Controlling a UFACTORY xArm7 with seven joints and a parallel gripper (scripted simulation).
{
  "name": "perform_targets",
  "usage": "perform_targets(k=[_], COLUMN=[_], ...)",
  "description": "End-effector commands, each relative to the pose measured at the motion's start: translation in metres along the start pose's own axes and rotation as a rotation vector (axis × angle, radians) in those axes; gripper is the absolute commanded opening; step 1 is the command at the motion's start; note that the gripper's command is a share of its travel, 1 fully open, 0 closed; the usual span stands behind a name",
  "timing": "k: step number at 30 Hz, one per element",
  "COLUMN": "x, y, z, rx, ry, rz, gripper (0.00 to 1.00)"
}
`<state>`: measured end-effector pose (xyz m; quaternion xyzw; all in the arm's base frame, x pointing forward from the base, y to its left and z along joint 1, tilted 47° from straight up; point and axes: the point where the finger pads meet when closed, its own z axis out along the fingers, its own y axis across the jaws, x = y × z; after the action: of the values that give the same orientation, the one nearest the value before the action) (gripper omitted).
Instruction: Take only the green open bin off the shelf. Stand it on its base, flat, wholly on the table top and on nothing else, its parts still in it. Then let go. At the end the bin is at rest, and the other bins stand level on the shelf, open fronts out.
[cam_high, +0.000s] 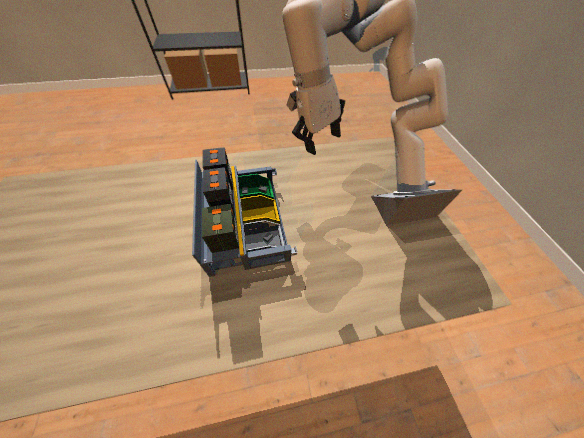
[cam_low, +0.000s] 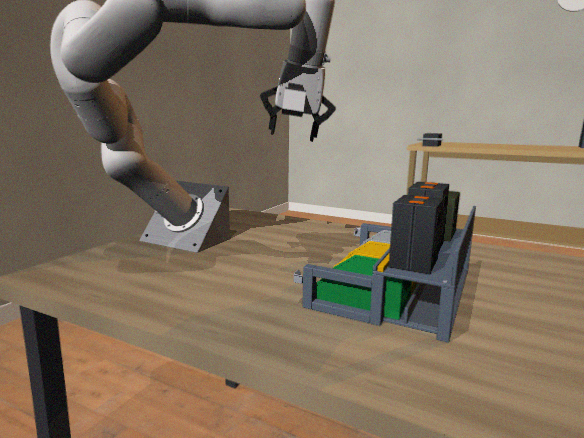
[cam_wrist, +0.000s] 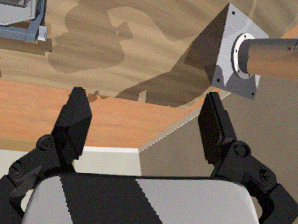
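Observation:
The green bin (cam_high: 256, 178) (cam_low: 345, 295) sits in the low blue-grey shelf (cam_high: 265, 256) (cam_low: 444, 320) (cam_wrist: 30, 34), at one end of the row. Small grey parts show inside the grey bin in the top view. The yellow bin (cam_high: 261, 215) (cam_low: 372, 249) is beside it, and the grey bin (cam_high: 260, 241) is at the other end. All appear level, open fronts toward the arm's base. The shelf stands on the table top (cam_high: 125, 225) (cam_low: 240, 310) (cam_wrist: 150, 25). My gripper (cam_high: 323, 142) (cam_low: 293, 136) (cam_wrist: 145, 103) is open and empty, high above the table and away from the bins.
Several dark cases with orange latches (cam_high: 216, 185) (cam_low: 416, 230) stand on the shelf's upper deck behind the bins, against a tall back panel. A yellow strip runs along the deck's front. The arm's wedge base (cam_high: 417, 212) (cam_low: 215, 235) (cam_wrist: 200, 55) stands across from the open fronts.

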<state>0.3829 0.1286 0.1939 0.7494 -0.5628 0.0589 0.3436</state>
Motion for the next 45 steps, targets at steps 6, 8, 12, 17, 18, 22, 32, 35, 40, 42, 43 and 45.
perform_targets(k=[6, 8, 12, 17, 18, 22, 32, 35, 40, 42, 43, 45], x=[-0.0027, -0.0027, -0.0027, -0.0036, -0.0038, -0.0038, -0.0040, -0.0044, -0.0044, -0.0044, -0.0044, -0.0044], y=[0.0036, 0.0036, 0.0036, 0.0053, 0.0058, 0.0058, 0.0062, 0.0069, 0.0069, 0.0069, 0.0069, 0.0069], z=[-0.0012, -0.0012, -0.0012, -0.0007, -0.0006, -0.0006, -0.0005, -0.0003, -0.0003, -0.0003, -0.0003, -0.0003], rx=[0.042, 0.042, 0.042, 0.078, 0.087, 0.087, 0.105, 0.132, 0.132, 0.132, 0.132, 0.132], ry=[-0.001, -0.001, -0.001, -0.003, -0.003, -0.003, -0.004, -0.005, -0.005, -0.005, -0.005, -0.005], rz=[0.203, 0.203, 0.203, 0.407, 0.458, 0.458, 0.560, 0.714, 0.714, 0.714, 0.714, 0.714], gripper=[1.00, 1.00, 1.00, 1.00, 1.00, 1.00, 1.00, 1.00, 1.00, 1.00, 1.00, 1.00])
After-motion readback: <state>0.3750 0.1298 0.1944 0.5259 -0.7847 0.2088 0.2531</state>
